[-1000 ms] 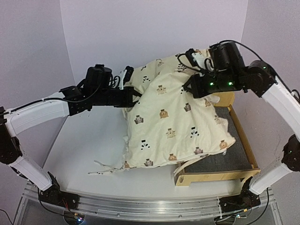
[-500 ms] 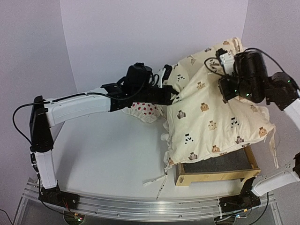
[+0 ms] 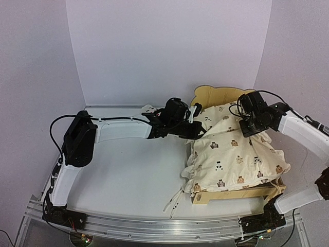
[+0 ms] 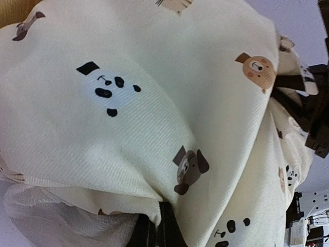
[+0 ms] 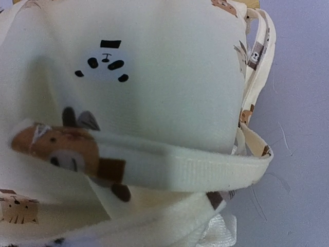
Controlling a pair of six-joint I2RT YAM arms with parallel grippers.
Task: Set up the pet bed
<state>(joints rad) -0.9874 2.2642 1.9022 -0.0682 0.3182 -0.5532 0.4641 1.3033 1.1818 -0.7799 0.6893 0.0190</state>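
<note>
Cream cover [image 3: 236, 159] lowered onto pet bed [image 3: 216, 95], left gripper [image 3: 198, 133], right gripper [image 3: 250, 131] pinching it

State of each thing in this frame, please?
bed: upright on table, base hidden under cover, headboard showing.
cover: bunched over bed, held at its left and right sides.
left claw: shut on cover.
right claw: shut on cover.
ties: undone, trailing onto table.

A robot lab test booth, plain pale walls [image 3: 169, 51] on three sides, a white table [image 3: 128, 175], a white and black left arm [image 3: 121, 128] and right arm [image 3: 303, 126], both bolted to a metal rail [image 3: 154, 229] in front
</note>
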